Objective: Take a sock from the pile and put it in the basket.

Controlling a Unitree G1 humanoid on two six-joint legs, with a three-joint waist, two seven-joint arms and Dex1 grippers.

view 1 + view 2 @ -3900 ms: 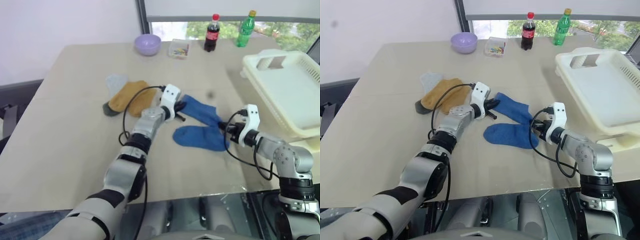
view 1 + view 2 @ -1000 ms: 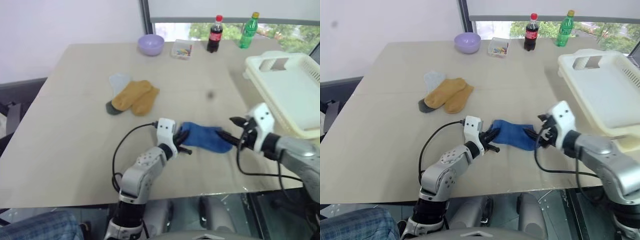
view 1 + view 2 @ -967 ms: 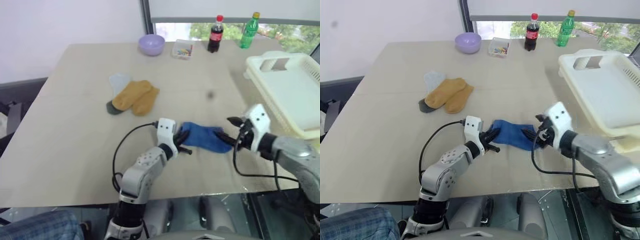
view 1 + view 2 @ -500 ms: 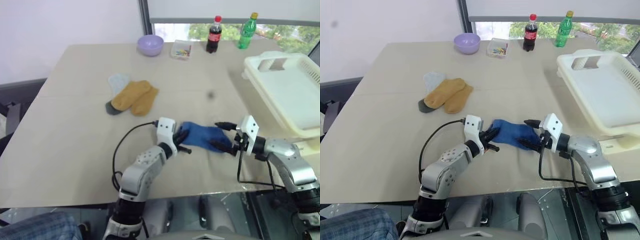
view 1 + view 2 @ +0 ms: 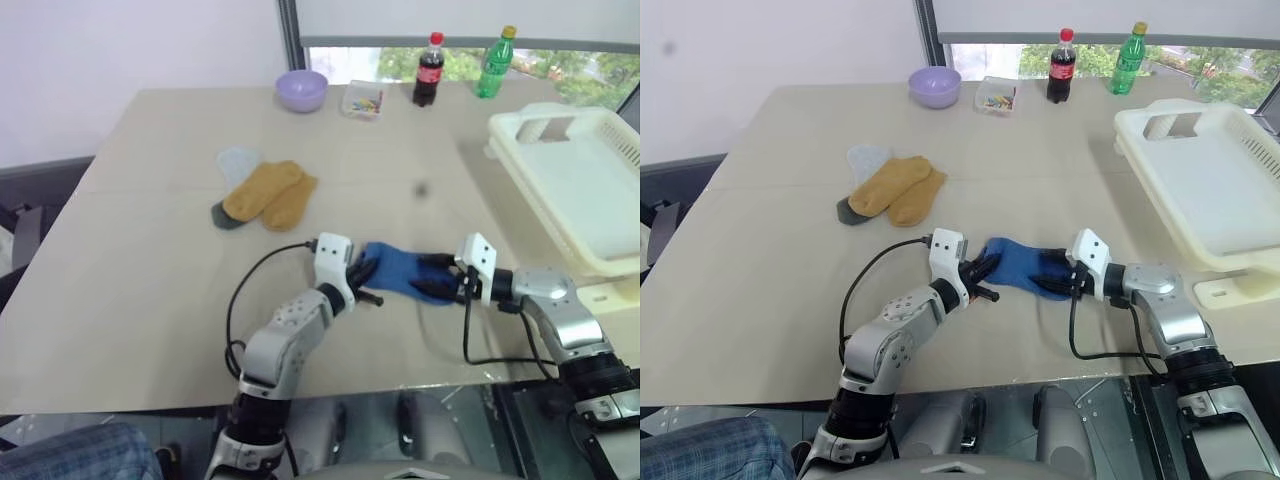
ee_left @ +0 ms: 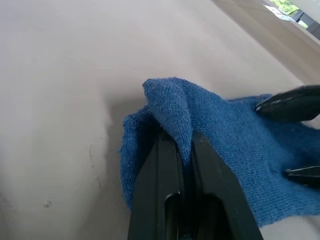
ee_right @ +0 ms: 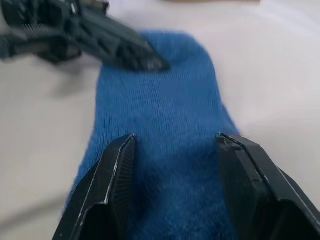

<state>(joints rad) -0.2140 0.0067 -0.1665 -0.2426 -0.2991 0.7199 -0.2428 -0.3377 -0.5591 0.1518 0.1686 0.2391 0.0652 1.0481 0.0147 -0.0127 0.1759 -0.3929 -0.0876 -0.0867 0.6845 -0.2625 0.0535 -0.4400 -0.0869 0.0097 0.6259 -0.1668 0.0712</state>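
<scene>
On our beige table [image 5: 150, 290], left gripper [image 5: 362, 283] pinches the royal-blue sock [image 5: 405, 272]; right gripper [image 7: 175, 165] straddles its other end, fingers spread.

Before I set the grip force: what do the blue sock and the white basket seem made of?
The blue sock: soft knitted fabric, matte; the left wrist view shows a fuzzy looped weave and a limp fold. The basket: apparently rigid moulded plastic, cream-white with a slight sheen, slotted walls and a handle cutout.
</scene>
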